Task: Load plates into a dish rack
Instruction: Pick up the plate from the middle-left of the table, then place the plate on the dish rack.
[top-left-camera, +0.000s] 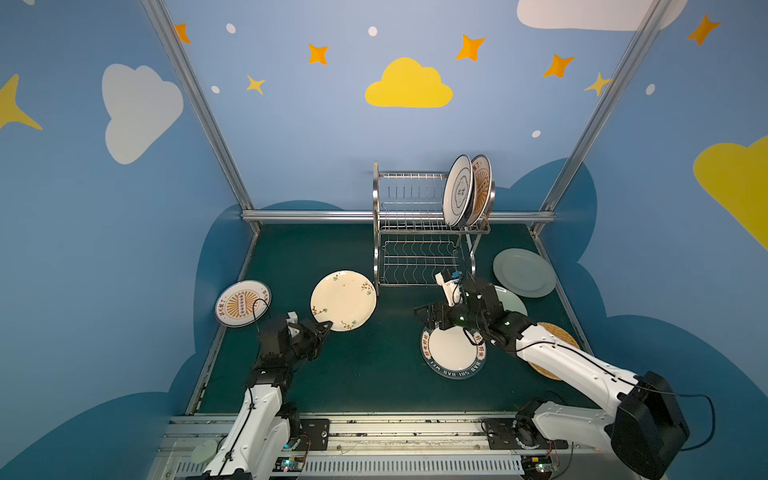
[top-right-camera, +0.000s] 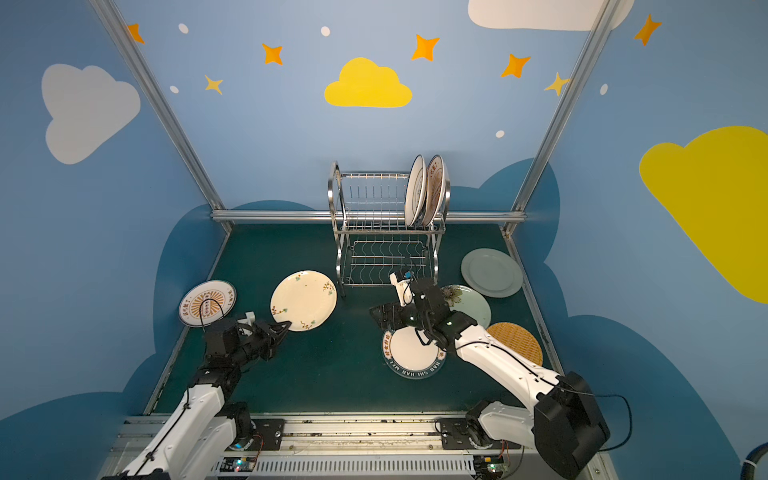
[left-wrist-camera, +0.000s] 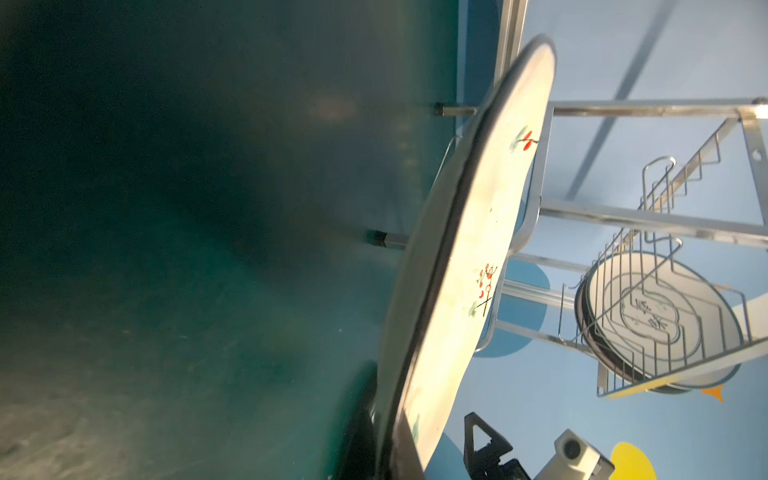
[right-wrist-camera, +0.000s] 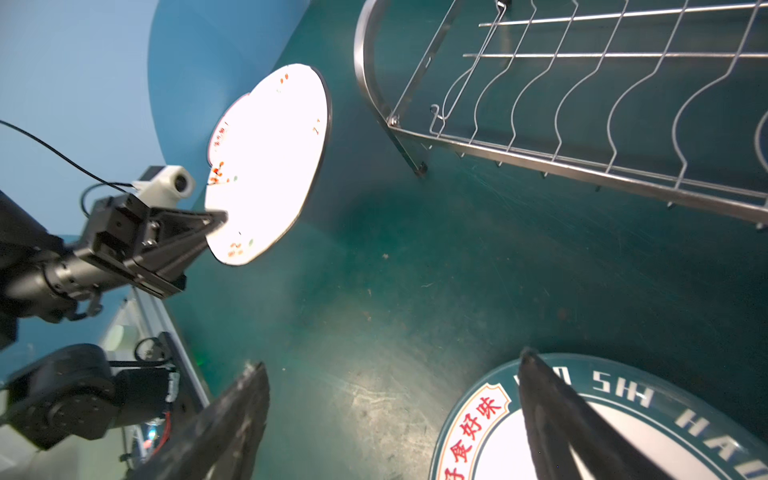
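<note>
Two plates (top-left-camera: 466, 192) upright, dish rack (top-left-camera: 415, 232) top tier

Two-tier steel wire dish rack (top-left-camera: 376, 249): two white round plates (top-left-camera: 458, 192) upright in upper tier (right end); cream floral plate (top-left-camera: 343, 300) left of rack, pale green plate (top-left-camera: 524, 272) right

**Fig. The dark green table (top-left-camera: 374, 374) before me, and what rests on it.**
A steel dish rack (top-left-camera: 376, 249) stands on its feet at the back middle. Five plates lie on the table. A plain pale green plate (top-left-camera: 524, 272) is at the back right, with a flowered pale green plate (top-right-camera: 473, 307) just beside it. A woven-look orange plate (top-right-camera: 517, 345) lies near the right edge, and a green-lettered plate (top-left-camera: 451, 353) lies nearer the middle. A sunburst plate (top-left-camera: 242, 302) sits at the left edge. A cream plate (top-left-camera: 343, 300) with blossom sprigs tilts up off the surface, its near rim pinched in my left pincer (top-left-camera: 328, 324).
</note>
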